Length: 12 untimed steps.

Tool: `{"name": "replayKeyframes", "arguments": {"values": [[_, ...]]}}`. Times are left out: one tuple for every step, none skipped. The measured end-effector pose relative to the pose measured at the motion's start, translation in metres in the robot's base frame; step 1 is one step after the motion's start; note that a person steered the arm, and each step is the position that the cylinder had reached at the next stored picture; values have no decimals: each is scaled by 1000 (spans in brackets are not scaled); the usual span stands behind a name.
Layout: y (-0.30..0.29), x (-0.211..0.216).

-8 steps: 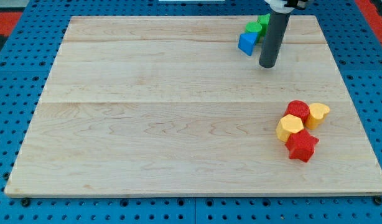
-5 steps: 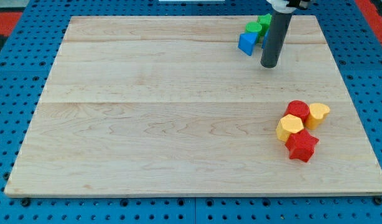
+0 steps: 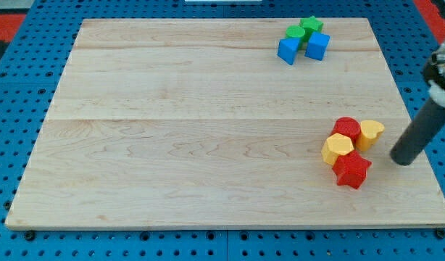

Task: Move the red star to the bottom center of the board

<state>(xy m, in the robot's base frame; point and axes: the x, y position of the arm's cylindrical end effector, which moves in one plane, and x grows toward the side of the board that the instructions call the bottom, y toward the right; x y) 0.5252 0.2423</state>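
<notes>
Nearest me, toward the view's bottom right, the red star (image 3: 351,171) lies flat on the wooden board (image 3: 193,145), well to the right of the bottom centre. Touching it from above-left is a yellow hexagon block (image 3: 338,148), and behind that pair sit a red round block (image 3: 346,127) and a yellow block (image 3: 371,133) of rounded, heart-like shape, the four packed into one tight cluster.

My tip (image 3: 404,159) rests on the board just to the right of this cluster, level with the gap between the yellow rounded block and the red star, close to both but apart from them. The rod leans up toward the view's right edge. This rig has no fingers, only the bare rod, and it has hold of nothing.

Far off, at the view's top right, a second group: two blue blocks (image 3: 288,51) (image 3: 317,46), with a green block (image 3: 296,32) and a green star (image 3: 311,27) behind them.

The board lies on a blue pegboard desk (image 3: 19,94).
</notes>
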Motion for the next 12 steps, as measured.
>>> {"name": "replayKeyframes", "arguments": {"values": [[-8, 28], [-6, 39], [-33, 8], [-96, 2], [-56, 13], [-3, 34], [-79, 61], [-134, 29], [-181, 18], [-174, 28], [-186, 29], [-231, 29]]}}
